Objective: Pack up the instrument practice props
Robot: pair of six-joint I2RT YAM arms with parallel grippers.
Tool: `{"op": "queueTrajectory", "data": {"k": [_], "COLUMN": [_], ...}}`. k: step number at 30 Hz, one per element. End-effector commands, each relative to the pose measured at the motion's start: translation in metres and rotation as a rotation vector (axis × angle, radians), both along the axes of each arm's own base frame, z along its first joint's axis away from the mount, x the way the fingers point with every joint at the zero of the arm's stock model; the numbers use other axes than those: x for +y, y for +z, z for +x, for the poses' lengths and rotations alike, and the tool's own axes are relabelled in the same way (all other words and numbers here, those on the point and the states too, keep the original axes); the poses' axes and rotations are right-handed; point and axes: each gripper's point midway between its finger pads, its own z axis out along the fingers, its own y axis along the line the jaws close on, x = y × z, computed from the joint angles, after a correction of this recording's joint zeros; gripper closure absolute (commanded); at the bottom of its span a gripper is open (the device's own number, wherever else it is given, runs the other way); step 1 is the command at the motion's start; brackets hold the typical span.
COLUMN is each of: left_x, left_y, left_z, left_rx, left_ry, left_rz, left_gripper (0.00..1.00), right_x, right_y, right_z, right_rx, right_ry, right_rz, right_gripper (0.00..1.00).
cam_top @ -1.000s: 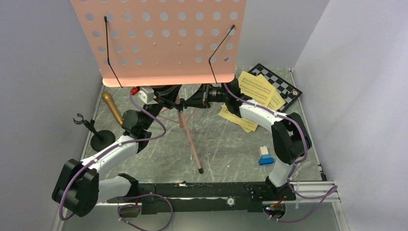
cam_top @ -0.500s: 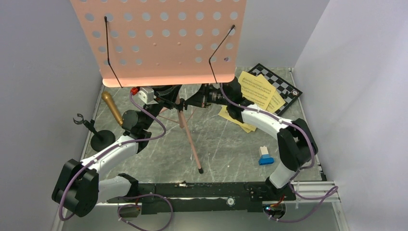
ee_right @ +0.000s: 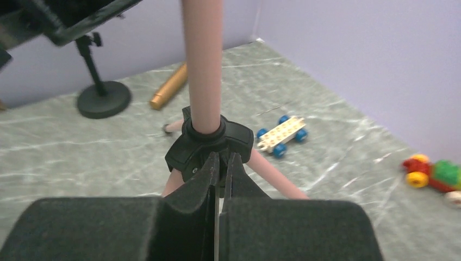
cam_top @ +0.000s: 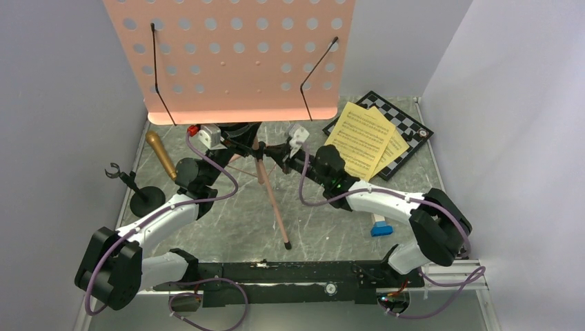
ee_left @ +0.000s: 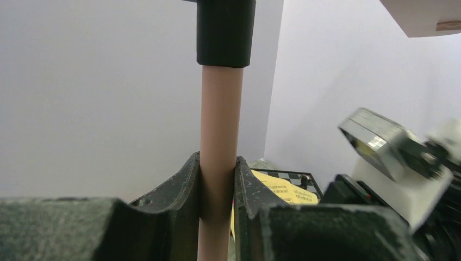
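1. Grip on the pink music stand's pole is one-sided: the left gripper point(ee_left: 217, 179) is clamped round the pink pole point(ee_left: 220, 119) just below a black sleeve, with its jaws only as wide as the tube
2. Nearly closed, the right gripper point(ee_right: 220, 163) has its jaws pinching and turning the small knob on the black hub point(ee_right: 209, 142) where the tripod legs meet the pole
3. Placement: the stand is upright mid-table with its perforated desk high above; the yellow pages point(cam_top: 362, 138) lie far right, partly over the chessboard point(cam_top: 408, 125); the microphone point(cam_top: 160, 153) lies far left, and the mic stand point(cam_top: 141, 196) is nearer, by the left edge
4. Risk: jaws turning the knob on the hub could slip off it or shove the legs, and the top-heavy desk might then tip the stand toward the pages or a wall, since only one clamp holds a tall pole
5. Risk: a swinging leg could sweep away the toy cars point(ee_right: 280, 135) near it
6. Writing: only printed staves show on the pages, too small to read; no brand or label is legible
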Motion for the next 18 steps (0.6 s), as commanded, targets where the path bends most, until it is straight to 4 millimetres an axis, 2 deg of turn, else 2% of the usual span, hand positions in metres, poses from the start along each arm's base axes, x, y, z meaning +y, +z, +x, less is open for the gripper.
{"op": "queueTrajectory", "data": {"k": [1,4,9,11,13,14,17,18], "left_x": [-0.025,-0.025,-0.025,-0.024,-0.023,-0.022,-0.021,-0.022], "left_y": [-0.057,-0.062,-0.066,-0.068,-0.070,-0.070,-0.070,-0.068], "left_z": [0.000,0.001,0.000,-0.001,-0.001,-0.001,-0.001,-0.001], "left_rx": [0.218,0.229,0.241,0.244,0.247,0.248,0.245,0.242], "left_ry": [-0.116,-0.118,-0.122,-0.119,-0.113,-0.112,-0.105,-0.105], "left_rz": [0.047,0.048,0.042,0.042,0.038,0.038,0.044,0.046], "left_gripper": [1.00,1.00,1.00,1.00,1.00,1.00,1.00,1.00], "right_x": [0.001,0.003,-0.001,-0.002,-0.003,-0.005,-0.012,-0.014], "right_y": [-0.032,-0.047,-0.068,-0.069,-0.057,-0.048,-0.025,-0.019], "right_z": [-0.014,-0.026,-0.037,-0.041,-0.048,-0.051,-0.058,-0.062], "right_rx": [-0.277,-0.424,-0.559,-0.586,-0.570,-0.539,-0.361,-0.271], "right_ry": [-0.064,-0.102,-0.148,-0.165,-0.181,-0.188,-0.216,-0.222], "right_rz": [-0.249,-0.381,-0.541,-0.568,-0.522,-0.481,-0.322,-0.247], "right_gripper": [1.00,1.00,1.00,1.00,1.00,0.96,0.54,0.45]}}
